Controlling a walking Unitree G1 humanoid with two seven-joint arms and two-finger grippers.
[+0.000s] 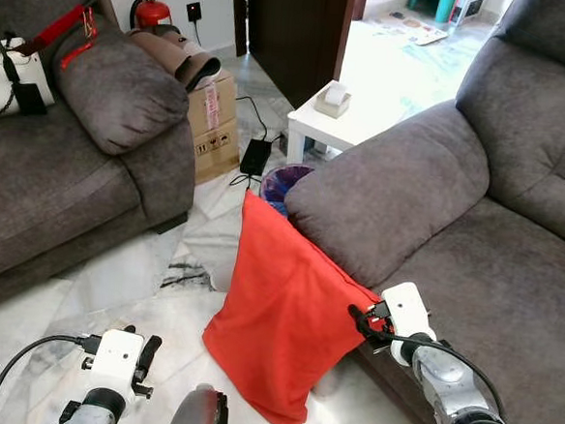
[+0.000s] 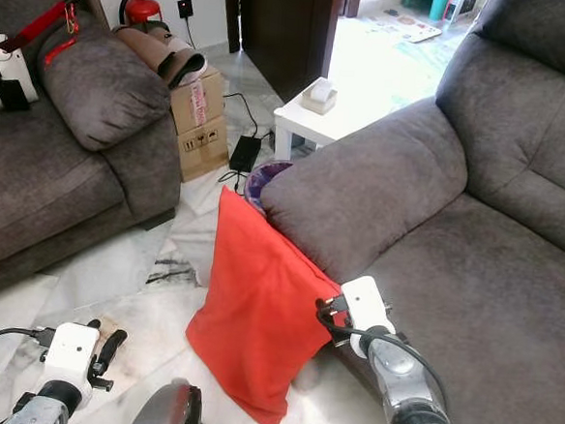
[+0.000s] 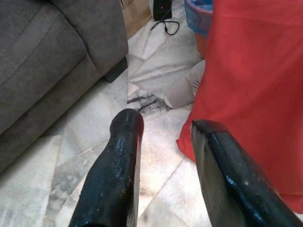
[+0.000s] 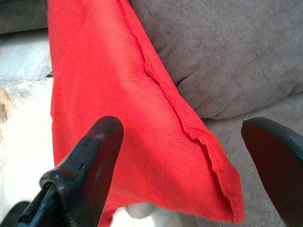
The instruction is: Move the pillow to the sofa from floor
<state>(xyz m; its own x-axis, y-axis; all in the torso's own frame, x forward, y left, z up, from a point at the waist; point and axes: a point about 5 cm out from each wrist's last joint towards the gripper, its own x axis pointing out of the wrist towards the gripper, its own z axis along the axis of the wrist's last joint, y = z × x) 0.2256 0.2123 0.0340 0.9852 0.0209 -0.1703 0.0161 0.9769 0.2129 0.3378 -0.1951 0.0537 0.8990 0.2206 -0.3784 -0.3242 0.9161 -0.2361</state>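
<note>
A red pillow (image 1: 285, 309) stands on the marble floor, leaning against the armrest (image 1: 391, 190) of the grey sofa (image 1: 491, 275) on the right. My right gripper (image 1: 362, 320) is at the pillow's upper right corner, by the sofa's front edge. In the right wrist view its fingers (image 4: 94, 151) stand wide open on either side of the pillow's seamed edge (image 4: 189, 127). My left gripper (image 1: 147, 353) hangs low over the floor, left of the pillow. Its fingers (image 3: 123, 161) are open and empty, with the pillow (image 3: 255, 85) just beyond them.
A second grey sofa (image 1: 51, 186) with a bag stands at the left. Between the sofas are a cardboard box (image 1: 211, 120), a black adapter with cables (image 1: 255, 157), a purple bin (image 1: 285, 181) and a white side table (image 1: 337, 124). A fire extinguisher (image 1: 151, 9) stands by the wall.
</note>
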